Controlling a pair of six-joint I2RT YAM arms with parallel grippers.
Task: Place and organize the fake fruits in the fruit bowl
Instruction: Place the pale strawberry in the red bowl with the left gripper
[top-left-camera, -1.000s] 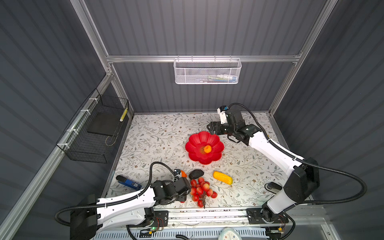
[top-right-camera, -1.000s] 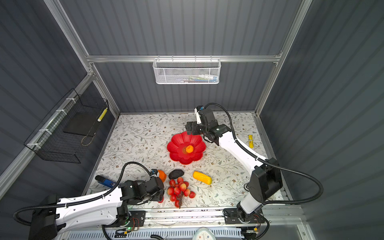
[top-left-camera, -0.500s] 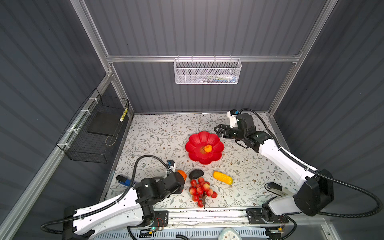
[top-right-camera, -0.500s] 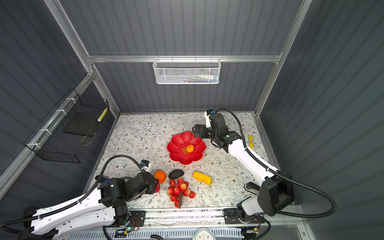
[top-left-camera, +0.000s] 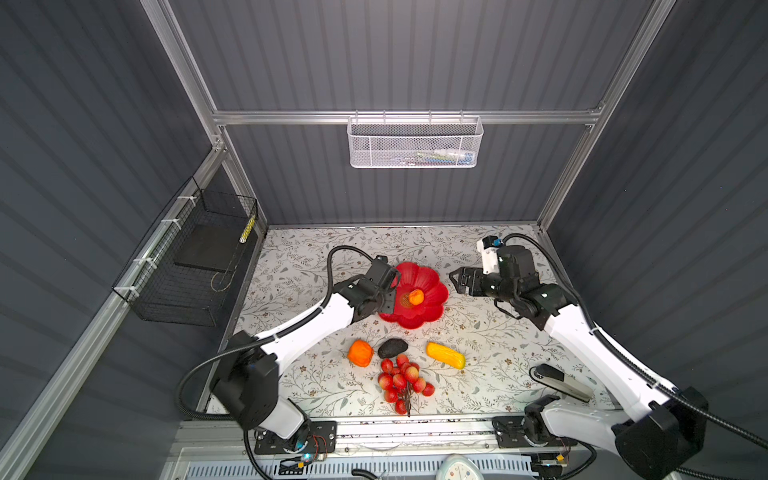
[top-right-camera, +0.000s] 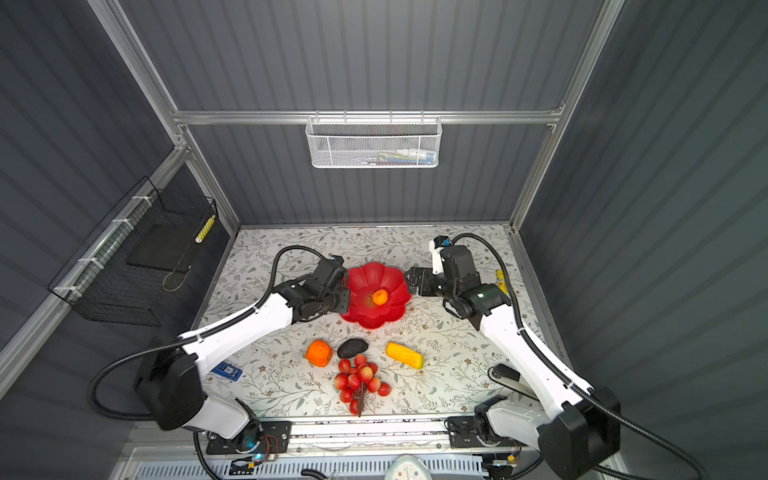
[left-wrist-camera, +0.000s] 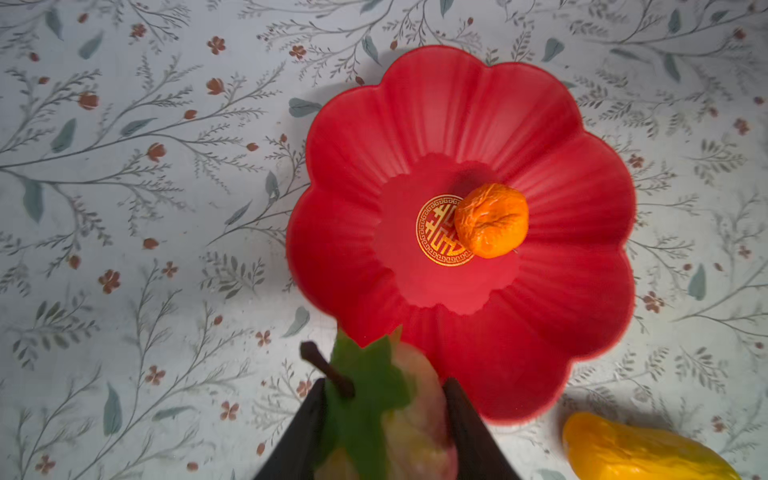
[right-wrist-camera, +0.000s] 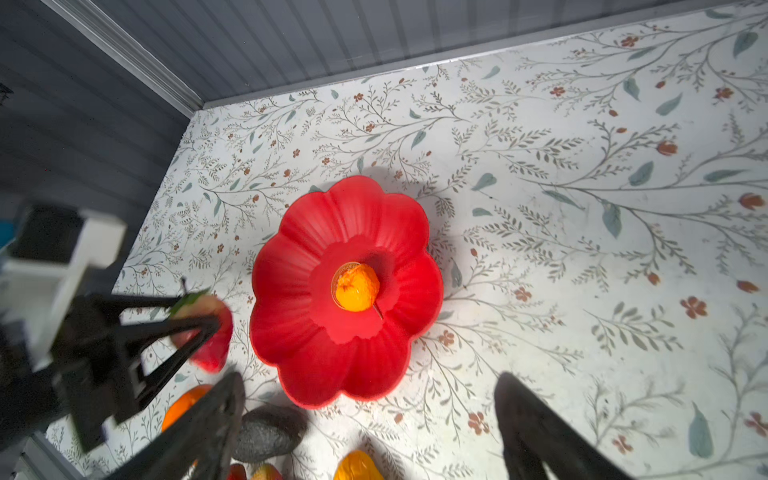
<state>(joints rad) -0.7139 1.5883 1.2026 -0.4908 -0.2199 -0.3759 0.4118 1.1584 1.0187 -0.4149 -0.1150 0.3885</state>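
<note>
My left gripper (top-left-camera: 391, 296) (left-wrist-camera: 385, 388) is shut on a red strawberry (left-wrist-camera: 411, 419) (right-wrist-camera: 210, 345) with a green leaf cap, held over the left rim of the red flower-shaped fruit bowl (top-left-camera: 430, 318) (top-right-camera: 374, 322). A small orange fruit (top-left-camera: 415, 296) (left-wrist-camera: 491, 220) lies by the bowl's gold emblem. My right gripper (top-left-camera: 455, 280) (right-wrist-camera: 370, 384) hangs open and holds nothing just right of the bowl. Toward the front of the table lie the orange persimmon (top-left-camera: 360, 353), dark avocado (top-left-camera: 392, 347), yellow corn piece (top-left-camera: 445, 355) and red berry bunch (top-left-camera: 401, 382).
A white mesh basket (top-left-camera: 415, 143) hangs on the back wall and a black wire basket (top-left-camera: 195, 266) on the left wall. A black stapler-like object (top-left-camera: 561, 380) lies front right, a blue item (top-right-camera: 226, 371) front left, a yellow marker (top-right-camera: 500, 280) by the right wall.
My left gripper closed on the strawberry near the front fruits and carried it up to the bowl's left rim. My right gripper drew back rightward from the bowl, still open.
</note>
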